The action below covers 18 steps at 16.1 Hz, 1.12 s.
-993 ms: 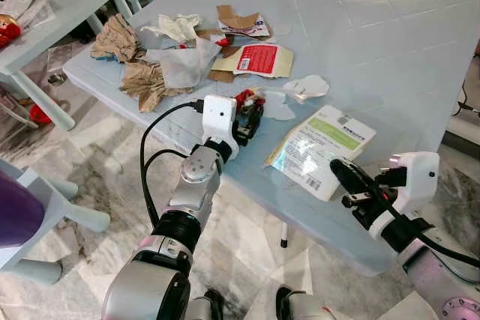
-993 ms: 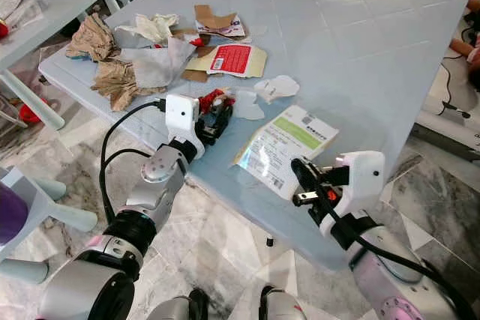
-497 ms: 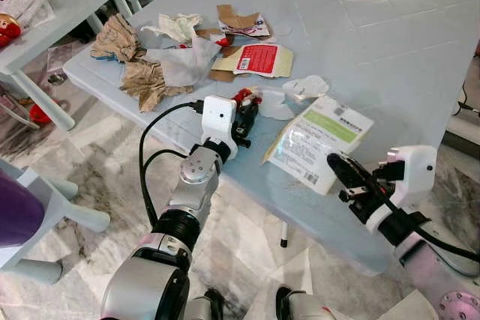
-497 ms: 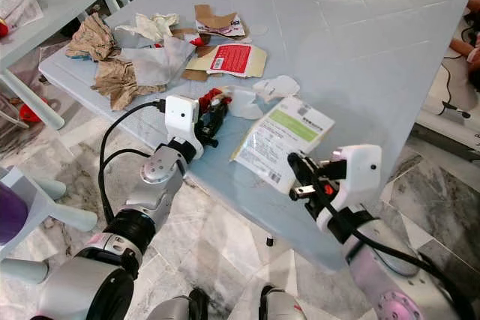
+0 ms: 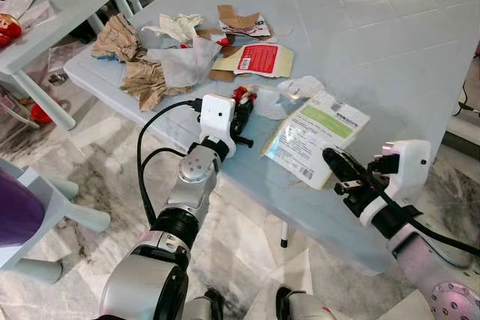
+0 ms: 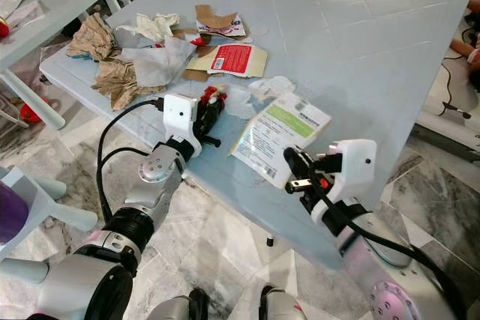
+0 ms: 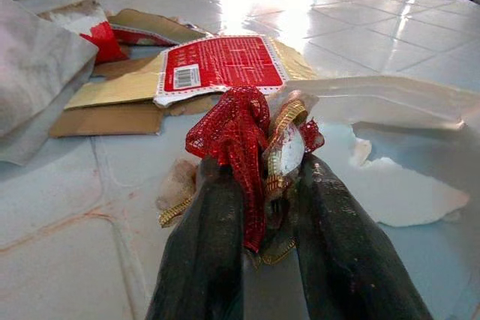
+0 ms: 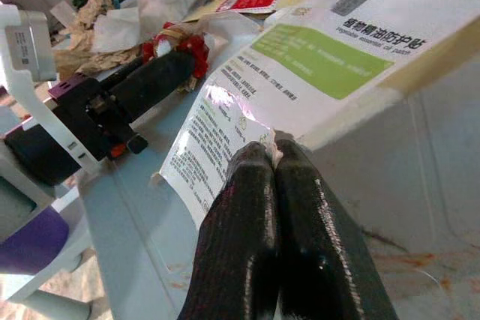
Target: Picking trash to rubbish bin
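— What fills the middle of the frame?

— A large pale blue plastic table (image 5: 390, 43) with a moulded tile pattern, running from the centre to the upper right, lit brightly at its far edge.

— And below it?

— A grey-veined white marble floor (image 5: 112, 177) across the lower half.

— Anything at the left?

— A smaller pale plastic side table (image 5: 71, 5) in the upper left corner, and a pale blue plastic chair (image 5: 56, 215) at the lower left edge.
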### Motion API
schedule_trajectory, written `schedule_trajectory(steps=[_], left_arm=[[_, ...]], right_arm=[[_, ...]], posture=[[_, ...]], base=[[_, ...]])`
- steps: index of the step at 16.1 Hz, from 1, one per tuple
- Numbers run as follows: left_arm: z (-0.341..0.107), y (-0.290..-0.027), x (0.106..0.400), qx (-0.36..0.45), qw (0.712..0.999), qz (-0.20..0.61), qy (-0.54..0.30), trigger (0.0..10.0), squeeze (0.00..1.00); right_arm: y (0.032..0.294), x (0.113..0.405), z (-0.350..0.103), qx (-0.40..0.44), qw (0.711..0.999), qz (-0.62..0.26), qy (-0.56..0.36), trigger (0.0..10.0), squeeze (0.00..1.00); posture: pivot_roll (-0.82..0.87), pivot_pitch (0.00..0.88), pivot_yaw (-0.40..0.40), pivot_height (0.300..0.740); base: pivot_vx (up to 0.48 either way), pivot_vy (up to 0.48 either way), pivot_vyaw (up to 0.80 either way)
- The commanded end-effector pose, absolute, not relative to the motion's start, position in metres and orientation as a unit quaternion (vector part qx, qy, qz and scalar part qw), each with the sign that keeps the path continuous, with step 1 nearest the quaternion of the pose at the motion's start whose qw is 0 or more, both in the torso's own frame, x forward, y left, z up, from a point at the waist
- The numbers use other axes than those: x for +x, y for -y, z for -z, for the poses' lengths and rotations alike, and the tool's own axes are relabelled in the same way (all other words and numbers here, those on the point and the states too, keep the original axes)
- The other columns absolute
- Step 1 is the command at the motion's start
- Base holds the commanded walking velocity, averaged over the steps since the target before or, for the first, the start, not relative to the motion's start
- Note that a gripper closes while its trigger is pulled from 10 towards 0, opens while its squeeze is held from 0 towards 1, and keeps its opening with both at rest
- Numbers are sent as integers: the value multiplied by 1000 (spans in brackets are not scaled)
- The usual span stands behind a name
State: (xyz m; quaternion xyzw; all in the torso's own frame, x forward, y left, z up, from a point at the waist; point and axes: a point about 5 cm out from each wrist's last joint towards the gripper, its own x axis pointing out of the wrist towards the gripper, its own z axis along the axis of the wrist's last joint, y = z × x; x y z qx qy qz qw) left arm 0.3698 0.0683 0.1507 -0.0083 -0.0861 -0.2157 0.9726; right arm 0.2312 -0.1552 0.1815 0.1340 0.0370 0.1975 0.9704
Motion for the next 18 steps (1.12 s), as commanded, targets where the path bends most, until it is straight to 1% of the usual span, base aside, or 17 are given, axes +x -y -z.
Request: schedule_trajectory(steps=[1,6,8,11,13,14,18], left_arm=[[-152,-71,368,-2,973,210,98,0,0],[-157,-83,356,-7,974,186,132,0,0],[-164,-91,346,8,973,164,163,0,0],[-178,-108,328,27,976,103,188,0,0],[-181,-116,322,22,979,79,187,0,0],[-175,-117,318,26,982,82,169,0,0],[-163,-121,316,18,988,75,130,0,0]], right_arm=[[151,233,-179,138,968,-207,-41,0,0],[146,241,-178,143,966,-213,-34,0,0],[145,245,-178,146,967,-207,-29,0,0],[149,257,-183,156,973,-171,4,0,0],[153,265,-188,153,978,-142,25,0,0],[157,271,-194,148,980,-121,47,0,0],[153,280,-203,152,979,-116,70,0,0]], posture=[[-175,201,56,740],[-139,179,56,740],[-123,171,56,740],[-78,159,59,740],[-66,155,60,740],[-55,153,60,740],[-46,151,61,740]], base=[[0,0,0],[0,0,0],[0,0,0],[0,0,0],[0,0,0],[0,0,0],[0,0,0]])
